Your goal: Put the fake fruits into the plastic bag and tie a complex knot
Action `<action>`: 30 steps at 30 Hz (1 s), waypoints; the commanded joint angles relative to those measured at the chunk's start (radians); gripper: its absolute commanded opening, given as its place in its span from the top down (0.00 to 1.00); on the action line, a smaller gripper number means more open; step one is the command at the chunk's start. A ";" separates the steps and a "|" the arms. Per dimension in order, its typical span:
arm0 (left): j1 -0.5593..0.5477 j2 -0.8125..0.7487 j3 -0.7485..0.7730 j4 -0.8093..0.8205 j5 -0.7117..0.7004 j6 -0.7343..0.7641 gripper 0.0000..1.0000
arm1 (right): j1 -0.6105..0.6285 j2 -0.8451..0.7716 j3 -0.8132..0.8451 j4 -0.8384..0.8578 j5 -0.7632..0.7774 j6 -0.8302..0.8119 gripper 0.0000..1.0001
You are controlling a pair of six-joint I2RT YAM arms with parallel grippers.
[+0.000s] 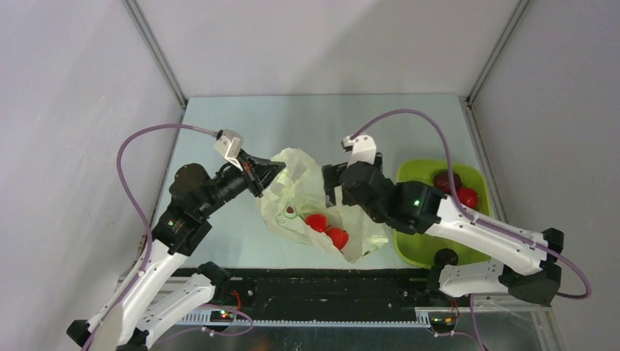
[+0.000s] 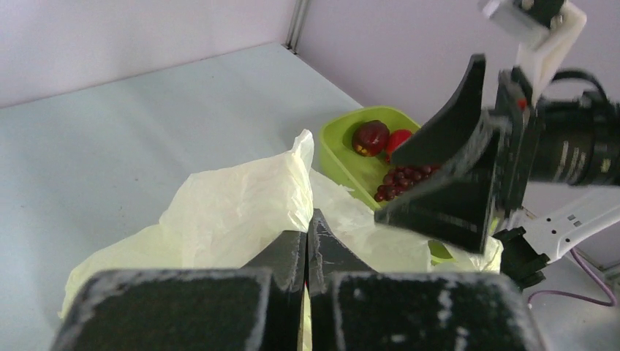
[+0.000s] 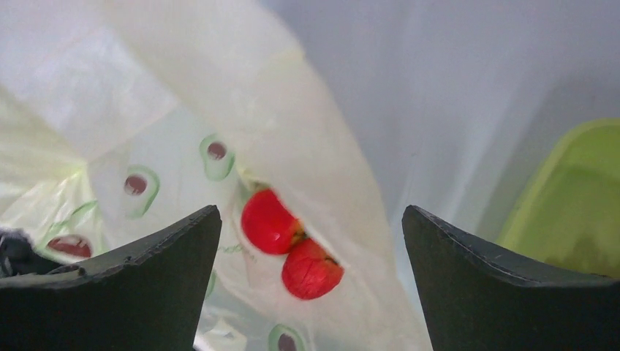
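While the left fingers (image 2: 286, 252) are pinching the rim of the plastic bag (image 1: 286, 219), apparently to keep its mouth open, the right fingers (image 3: 131, 278) are standing wide and empty above two red fruits (image 1: 316, 222) lying inside; others are waiting in the tray (image 1: 407, 252).

Pale grey walls (image 1: 329, 44) enclose a light blue-grey tabletop (image 1: 307, 124), evenly lit.

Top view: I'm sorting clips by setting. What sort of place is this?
Likely a robot lab enclosure, not a home: plain grey walls framed by metal posts, a pale table, and two arms bolted to a rail at its near edge.
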 commanded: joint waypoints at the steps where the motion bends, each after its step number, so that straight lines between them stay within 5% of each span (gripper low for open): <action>1: 0.006 -0.007 -0.005 0.000 -0.043 0.069 1.00 | -0.122 -0.086 0.022 0.009 0.027 -0.029 0.01; 13: 0.006 0.008 -0.010 0.011 -0.038 0.031 1.00 | -0.649 -0.335 -0.378 -0.062 -0.083 0.156 0.01; 30: 0.006 -0.034 -0.009 0.017 -0.033 0.012 1.00 | -1.086 -0.572 -0.704 -0.198 -0.065 0.453 0.00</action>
